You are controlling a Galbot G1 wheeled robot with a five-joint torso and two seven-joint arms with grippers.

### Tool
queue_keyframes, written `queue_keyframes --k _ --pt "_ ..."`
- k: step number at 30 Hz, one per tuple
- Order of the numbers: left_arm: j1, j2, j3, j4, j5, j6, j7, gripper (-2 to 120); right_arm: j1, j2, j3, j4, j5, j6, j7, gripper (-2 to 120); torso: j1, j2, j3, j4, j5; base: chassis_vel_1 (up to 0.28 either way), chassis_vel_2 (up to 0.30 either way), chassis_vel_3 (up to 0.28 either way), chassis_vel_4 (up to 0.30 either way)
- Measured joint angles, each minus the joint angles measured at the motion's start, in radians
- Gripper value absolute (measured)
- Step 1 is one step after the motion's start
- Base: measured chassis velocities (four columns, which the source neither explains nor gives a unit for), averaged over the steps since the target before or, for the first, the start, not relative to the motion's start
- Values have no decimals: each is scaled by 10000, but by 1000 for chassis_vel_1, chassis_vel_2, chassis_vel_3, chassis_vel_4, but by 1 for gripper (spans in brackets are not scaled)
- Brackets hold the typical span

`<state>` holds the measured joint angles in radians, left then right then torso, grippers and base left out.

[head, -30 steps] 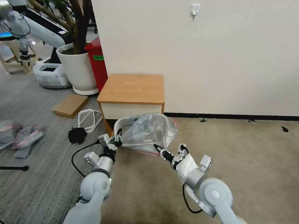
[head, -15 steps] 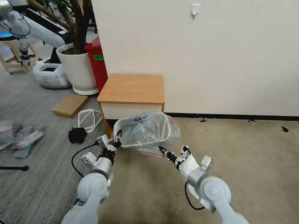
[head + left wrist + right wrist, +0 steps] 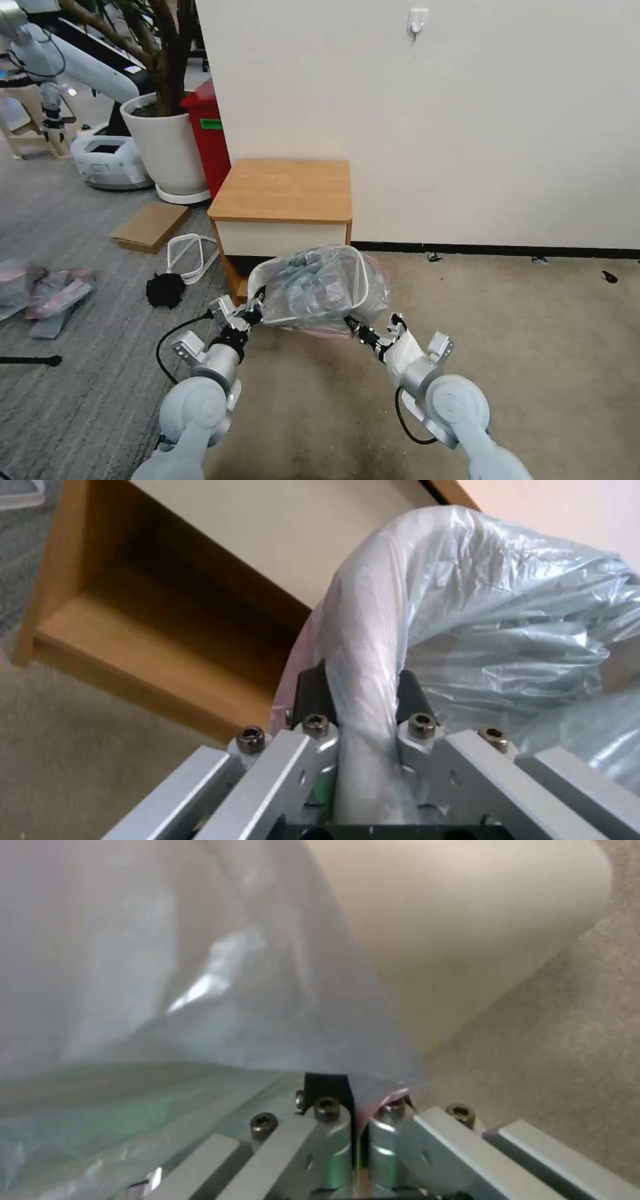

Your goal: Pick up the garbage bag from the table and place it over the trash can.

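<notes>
Nearest robot, low over carpet: left gripper pinching bag-covered rim of trash can at near-left corner; right gripper clamped tight on pinkish-red edge of garbage bag at near-right side. Bag between both grippers, touching both. Bag off table, draped over can mouth, film bunched inside opening, edge folded down outside near wall. Judged late stage: lift done, covering mostly done; left: seat rim evenly, let go. Beyond can: table, against wall.
</notes>
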<state>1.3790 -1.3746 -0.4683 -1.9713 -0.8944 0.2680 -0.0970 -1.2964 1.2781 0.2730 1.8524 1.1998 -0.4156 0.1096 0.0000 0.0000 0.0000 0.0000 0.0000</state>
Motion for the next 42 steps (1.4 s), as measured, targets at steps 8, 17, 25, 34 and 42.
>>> queue_keyframes --k 8,17,25,34,42 --pt "-161 113 -69 224 178 -37 -20 5 -89 -95 -89 69 -569 181 -57 6 0 0 0 0 0 0 0 0 0" --pt "-617 220 -144 760 340 -323 -218 5 -412 -333 -557 207 -2489 1038 -622 41 0 0 0 0 0 0 0 0 0" --pt "-728 561 -288 883 309 -343 -232 5 -616 -656 -410 71 -3217 1658 -1366 70 0 0 0 0 1 0 0 0 0" --pt "-356 1157 -427 585 18 -335 92 5 -538 -1932 555 -406 -2794 2055 -4089 100 0 0 0 1 1 0 0 0 0" --pt "145 2003 -613 245 -197 -300 751 5 -152 -2941 1152 -1208 -1652 1673 -6595 113 0 0 0 0 1 0 0 0 0"
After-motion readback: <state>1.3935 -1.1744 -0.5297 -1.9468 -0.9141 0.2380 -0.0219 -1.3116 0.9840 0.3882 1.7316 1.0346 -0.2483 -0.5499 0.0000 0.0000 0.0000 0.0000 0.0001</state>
